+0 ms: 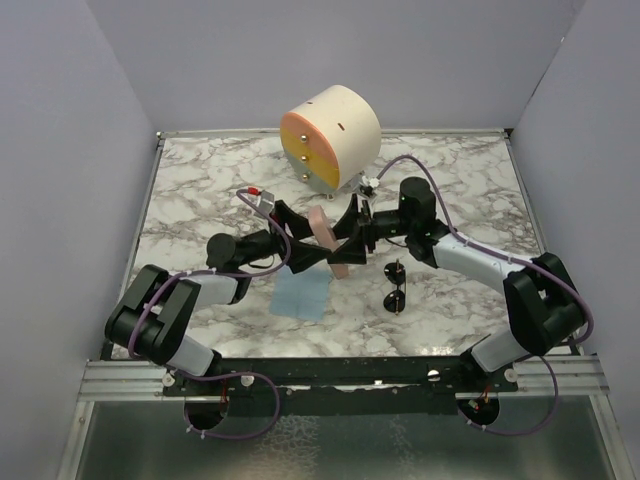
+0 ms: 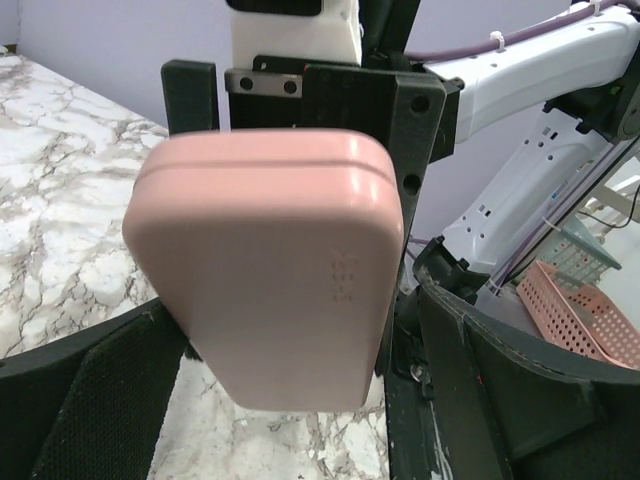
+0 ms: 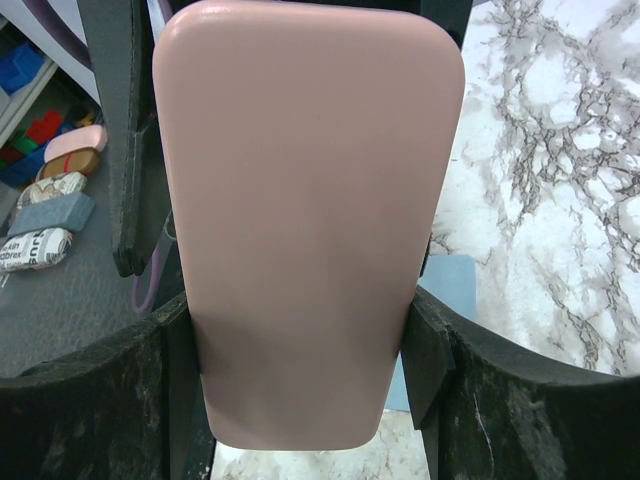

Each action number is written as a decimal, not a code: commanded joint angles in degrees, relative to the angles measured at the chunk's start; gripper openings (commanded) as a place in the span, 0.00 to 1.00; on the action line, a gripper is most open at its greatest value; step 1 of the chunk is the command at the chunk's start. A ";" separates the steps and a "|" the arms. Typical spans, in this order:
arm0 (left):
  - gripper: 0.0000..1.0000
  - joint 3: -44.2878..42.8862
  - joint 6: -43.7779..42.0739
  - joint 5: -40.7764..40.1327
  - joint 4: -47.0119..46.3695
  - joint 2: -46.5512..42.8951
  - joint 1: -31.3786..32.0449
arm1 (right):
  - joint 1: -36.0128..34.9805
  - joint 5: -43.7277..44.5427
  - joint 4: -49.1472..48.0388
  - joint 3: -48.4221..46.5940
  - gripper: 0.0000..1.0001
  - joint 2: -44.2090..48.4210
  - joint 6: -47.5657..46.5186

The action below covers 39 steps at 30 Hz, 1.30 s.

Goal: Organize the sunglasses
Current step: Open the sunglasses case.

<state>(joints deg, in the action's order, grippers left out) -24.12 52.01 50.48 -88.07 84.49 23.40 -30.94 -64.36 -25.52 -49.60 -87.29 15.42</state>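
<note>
between the jaws of the right gripper (image 3: 300, 340), a pink case (image 3: 305, 200) was clamped across its width, one black finger pressed against each long edge near the rounded lower end. the case was held clear of the marble table (image 1: 470, 190), and its broad, flat face filled the right wrist view. opposite, the left gripper (image 2: 295, 315) faced the other broad face, which bore a lid seam near its upper edge and a small embossed mark. its jaws were released and spread wide, one finger to either side of the case's lower end. a dark gap showed beside one finger, and contact at the other could not be told. the right gripper's fingers appeared behind the case in that view, flanking its upper part. seen from overhead, the two grippers met tip to tip over the middle of the table with the case between them. the sunglasses (image 1: 396, 286) lay on the table outside both pairs of jaws, on the right gripper's side, nearer the arm bases than its fingertips and beside the right forearm. a light blue cloth (image 1: 302, 295) lay flat on the base side of the left gripper's jaws. a drum-shaped object (image 1: 330, 137) with a cream shell and an orange face stood beyond both jaws, at the far edge of the table.
</note>
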 commanded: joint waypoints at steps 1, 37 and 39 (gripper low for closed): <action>0.96 -2.69 0.72 -0.11 -13.00 1.25 0.72 | -0.91 0.43 -2.24 -1.82 0.01 -1.09 0.37; 0.53 -1.15 0.38 0.88 -13.00 0.74 0.66 | -1.12 4.67 -0.46 -2.49 0.01 1.07 -1.38; 0.51 -1.29 0.59 1.02 -13.00 0.85 0.65 | -1.06 4.70 -0.58 -2.50 0.01 1.19 -1.37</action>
<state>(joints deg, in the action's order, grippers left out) -24.99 51.94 49.52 -88.16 86.00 23.75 -32.05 -62.83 -23.57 -51.27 -88.40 14.72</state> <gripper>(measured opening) 0.729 0.691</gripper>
